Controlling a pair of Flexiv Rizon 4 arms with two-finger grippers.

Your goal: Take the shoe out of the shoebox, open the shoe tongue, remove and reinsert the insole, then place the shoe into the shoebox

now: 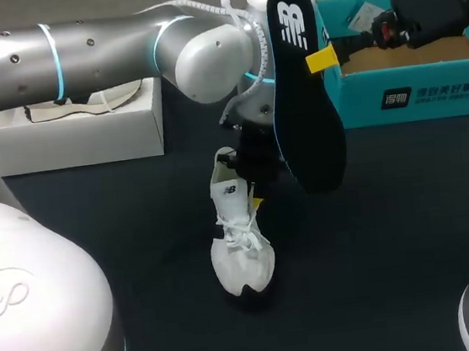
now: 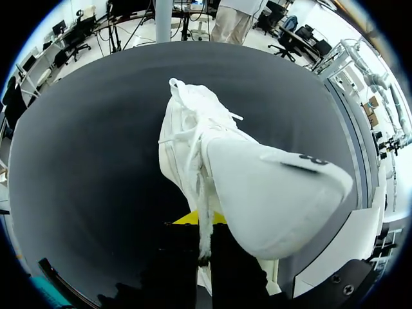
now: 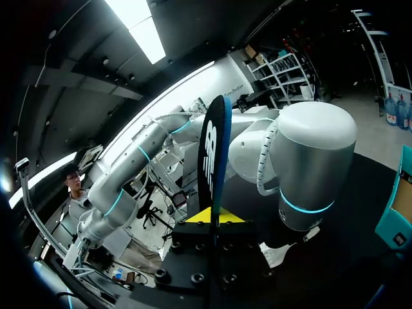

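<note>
A white shoe (image 1: 242,255) stands on the dark table near the middle, toe toward the front edge, its tongue (image 1: 226,190) raised. My left gripper (image 1: 254,197) comes down at the shoe's rear opening and is shut on its edge. In the left wrist view the shoe (image 2: 193,129) stretches ahead of the gripper (image 2: 205,219), the tongue (image 2: 277,199) looming beside it. My right gripper (image 1: 321,60) is shut on a black insole (image 1: 304,117), which hangs upright in the air right of the shoe. The right wrist view shows the insole (image 3: 211,148) at a slant between that gripper's (image 3: 211,215) fingers.
The teal shoebox (image 1: 411,92) stands open at the back right, close behind the insole, and also shows as the shoebox (image 3: 396,219) in the right wrist view. A white box with a shoe in it lies at the back left under my left arm.
</note>
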